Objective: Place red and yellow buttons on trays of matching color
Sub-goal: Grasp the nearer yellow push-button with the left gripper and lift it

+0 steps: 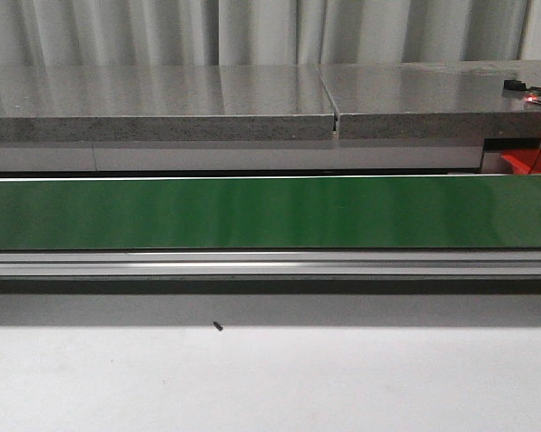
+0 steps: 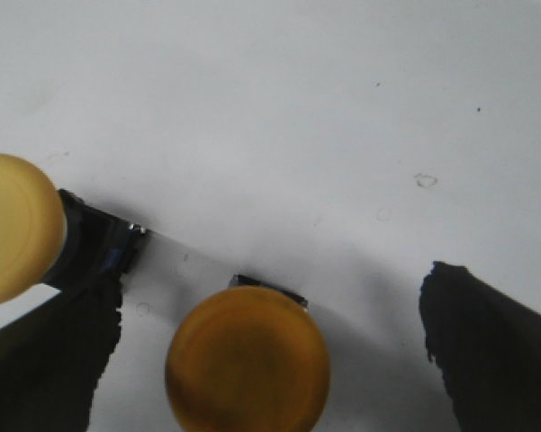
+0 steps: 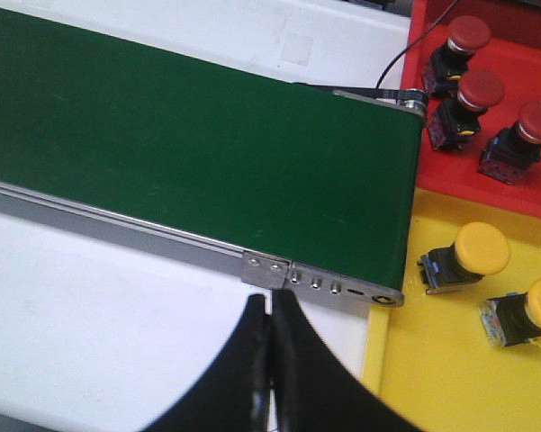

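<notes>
Left wrist view: open left gripper [image 2: 270, 360] straddling yellow button [image 2: 248, 358], second button [image 2: 13, 228] beside one finger. Likely the grasping step; next, close and lift. Right gripper [image 3: 270, 360] clenched, empty; beyond, belt [image 3: 189, 144], yellow tray [image 3: 432, 360], red tray [image 3: 504, 63].

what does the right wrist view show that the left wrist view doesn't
Only the right wrist view shows the long green conveyor belt, the red plastic tray with red-capped buttons, the yellow plastic tray with two yellow-capped buttons, and the shut right pincer. Only the left wrist view shows two loose yellow-capped buttons, one between the open left pincer's fingers and one beside them. Both show the white tabletop.
</notes>
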